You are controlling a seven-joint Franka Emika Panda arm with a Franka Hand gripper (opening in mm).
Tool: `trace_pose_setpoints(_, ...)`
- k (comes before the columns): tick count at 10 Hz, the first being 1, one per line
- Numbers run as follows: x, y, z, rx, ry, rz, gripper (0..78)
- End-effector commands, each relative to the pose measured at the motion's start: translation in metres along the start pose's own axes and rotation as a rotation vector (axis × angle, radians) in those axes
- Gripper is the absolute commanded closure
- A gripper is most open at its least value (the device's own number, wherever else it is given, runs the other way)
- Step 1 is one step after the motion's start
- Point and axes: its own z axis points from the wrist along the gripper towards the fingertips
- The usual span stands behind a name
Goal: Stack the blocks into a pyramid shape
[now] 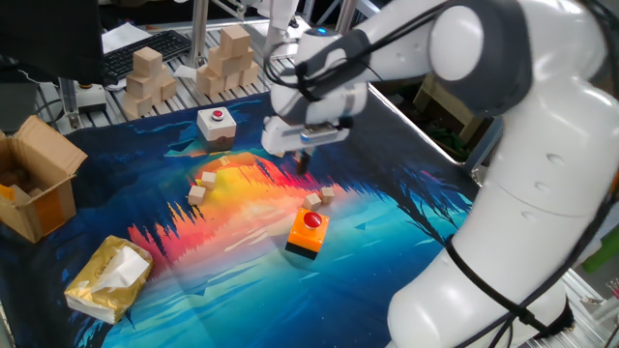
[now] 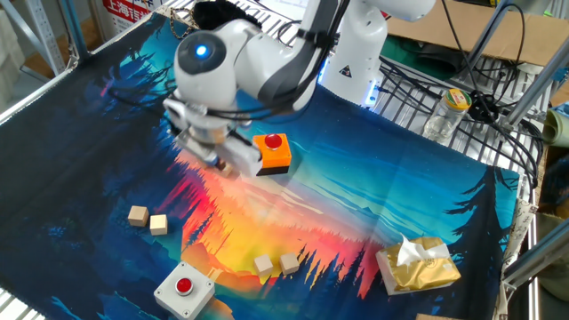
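Arm above the mat; blocks scattered in pairs.

The gripper (image 1: 304, 159) hangs over the mat near the orange button box (image 1: 308, 233); motion blur hides its jaws, so open or closed cannot be told. Two blocks (image 2: 147, 219) lie just beside each other, another pair (image 2: 276, 264) sits near the white button box (image 2: 183, 288), and two more (image 1: 320, 197) rest beside the orange box.
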Motion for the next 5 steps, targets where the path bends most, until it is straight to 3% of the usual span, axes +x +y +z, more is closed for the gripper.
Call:
trace_pose_setpoints(1,0.0375,-0.0235,0.0101,-0.003,-0.02,-0.053,77.6)
trace_pose_setpoints(5,0.0455,-0.0334,0.0147,-0.002,-0.03,-0.073,77.6)
